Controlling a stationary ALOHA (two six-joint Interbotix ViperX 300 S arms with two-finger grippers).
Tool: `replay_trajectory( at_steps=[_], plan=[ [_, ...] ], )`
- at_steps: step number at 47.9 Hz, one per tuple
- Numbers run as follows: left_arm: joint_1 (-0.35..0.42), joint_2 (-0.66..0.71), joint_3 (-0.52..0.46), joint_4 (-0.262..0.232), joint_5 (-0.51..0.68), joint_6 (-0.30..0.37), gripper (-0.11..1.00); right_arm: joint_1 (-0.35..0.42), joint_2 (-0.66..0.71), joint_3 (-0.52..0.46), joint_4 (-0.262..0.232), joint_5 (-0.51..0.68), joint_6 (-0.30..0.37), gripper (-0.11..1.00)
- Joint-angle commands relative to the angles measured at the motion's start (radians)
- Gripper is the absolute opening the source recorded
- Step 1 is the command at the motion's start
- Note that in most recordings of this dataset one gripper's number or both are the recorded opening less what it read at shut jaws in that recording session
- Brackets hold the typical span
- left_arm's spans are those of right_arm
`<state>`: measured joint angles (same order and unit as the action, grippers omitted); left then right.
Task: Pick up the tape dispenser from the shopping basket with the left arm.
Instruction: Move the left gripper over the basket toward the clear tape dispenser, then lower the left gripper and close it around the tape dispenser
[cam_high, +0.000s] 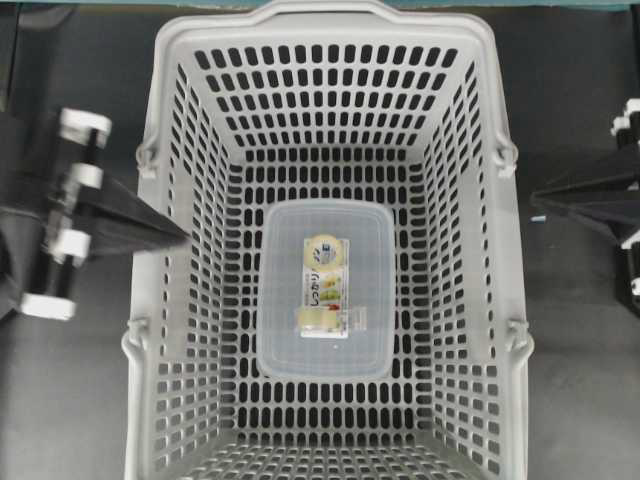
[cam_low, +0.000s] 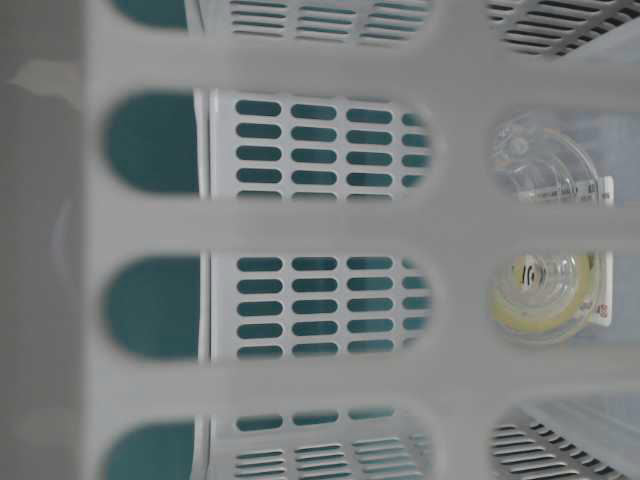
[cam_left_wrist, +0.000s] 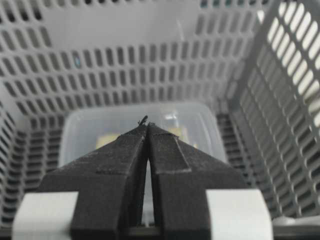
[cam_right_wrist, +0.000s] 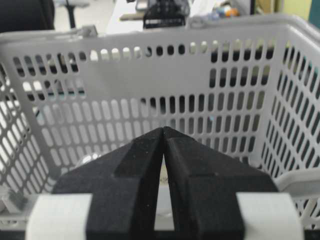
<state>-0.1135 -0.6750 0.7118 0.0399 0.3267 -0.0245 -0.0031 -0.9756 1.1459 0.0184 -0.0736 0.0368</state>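
Overhead: left arm (cam_high: 110, 215) over basket rim (cam_high: 160, 250)

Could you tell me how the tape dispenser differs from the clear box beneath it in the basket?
The tape dispenser is small and narrow, on a printed white and yellow-green card; the clear box is much larger, plain and translucent. The tape dispenser lies on top of the clear box, while the clear box rests on the shopping basket floor. Both sit centred, long sides running the same way.
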Motion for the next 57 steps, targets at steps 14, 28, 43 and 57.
replay_trajectory(
  at_steps=[14, 28, 43, 57],
  plan=[
    [-0.008, 0.265, -0.276, 0.003, 0.225, -0.031, 0.00, -0.002, -0.018, -0.035, 0.003, 0.084, 0.002, 0.14],
    [-0.012, 0.382, -0.374, 0.003, 0.336, -0.101, 0.01, 0.000, -0.044, -0.041, 0.006, 0.132, 0.018, 0.78],
    [-0.028, 0.534, -0.446, 0.003, 0.428, -0.117, 0.72, 0.000, -0.064, -0.037, 0.005, 0.127, 0.018, 0.74],
    [-0.048, 0.696, -0.508, 0.003, 0.456, -0.138, 0.90, -0.002, -0.067, -0.026, 0.006, 0.118, 0.021, 0.74]
  ],
)
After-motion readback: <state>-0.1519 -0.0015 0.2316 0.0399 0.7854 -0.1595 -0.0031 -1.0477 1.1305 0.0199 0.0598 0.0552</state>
